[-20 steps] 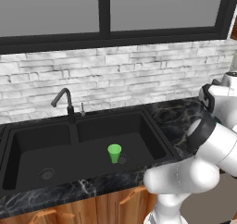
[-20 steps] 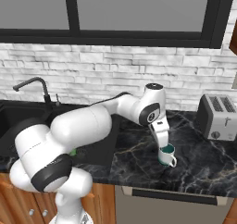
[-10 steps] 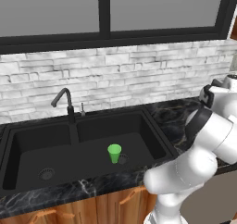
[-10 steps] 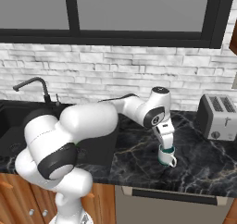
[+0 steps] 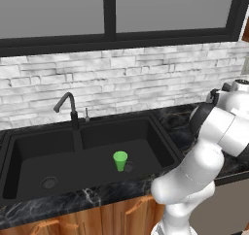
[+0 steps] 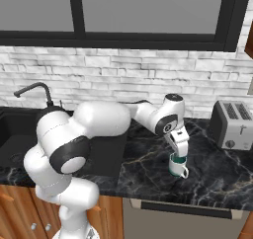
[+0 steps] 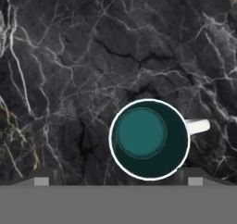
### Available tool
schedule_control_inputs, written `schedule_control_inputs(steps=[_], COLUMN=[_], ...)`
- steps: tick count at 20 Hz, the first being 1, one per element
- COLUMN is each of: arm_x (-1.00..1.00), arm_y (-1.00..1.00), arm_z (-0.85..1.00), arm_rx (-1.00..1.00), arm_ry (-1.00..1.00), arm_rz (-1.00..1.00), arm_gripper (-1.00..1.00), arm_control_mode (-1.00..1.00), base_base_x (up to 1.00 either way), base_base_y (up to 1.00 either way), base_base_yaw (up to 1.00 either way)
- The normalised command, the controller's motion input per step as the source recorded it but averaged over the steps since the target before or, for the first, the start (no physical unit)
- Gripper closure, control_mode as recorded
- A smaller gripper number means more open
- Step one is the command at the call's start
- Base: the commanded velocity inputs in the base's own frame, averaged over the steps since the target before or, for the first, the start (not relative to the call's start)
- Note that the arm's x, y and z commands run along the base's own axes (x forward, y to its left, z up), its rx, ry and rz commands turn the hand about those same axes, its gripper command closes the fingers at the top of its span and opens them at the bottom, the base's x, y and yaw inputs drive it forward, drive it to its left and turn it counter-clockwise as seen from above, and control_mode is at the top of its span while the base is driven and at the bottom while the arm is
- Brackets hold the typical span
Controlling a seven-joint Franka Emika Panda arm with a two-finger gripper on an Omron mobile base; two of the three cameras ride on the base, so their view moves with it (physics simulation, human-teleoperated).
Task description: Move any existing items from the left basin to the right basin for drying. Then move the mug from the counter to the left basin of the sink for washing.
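Mug (image 7: 149, 139) stands upright directly below the gripper (image 6: 179, 155), between its spread fingers, handle pointing sideways.

The arm (image 6: 99, 122) is built of glossy white, rounded shell segments joined by dark grey to black ring-shaped joints. A large bulbous white link with a black circular cap is seen at lower left of the right base view. The hand is a slim white block ending in dark fingers (image 7: 41, 177), seen as small dark grey tips.
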Motion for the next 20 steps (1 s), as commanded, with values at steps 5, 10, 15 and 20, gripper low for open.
schedule_control_inputs(steps=[5, 10, 15, 20], arm_x=[0.02, 0.02, 0.13, 0.08], arm_y=[-0.02, -0.03, 0.0, 0.0], arm_z=[-0.25, -0.26, -0.19, -0.21], arm_rx=[0.01, 0.0, 0.0, 0.0], arm_ry=[0.0, 0.0, 0.0, 0.0], arm_rz=[0.03, 0.03, 0.04, 0.03], arm_gripper=[-1.0, -1.0, -1.0, -1.0], arm_control_mode=[-1.0, -1.0, -1.0, -1.0], base_base_x=[0.0, 0.0, 0.0, 0.0], base_base_y=[0.0, 0.0, 0.0, 0.0], base_base_yaw=[0.0, 0.0, 0.0, 0.0])
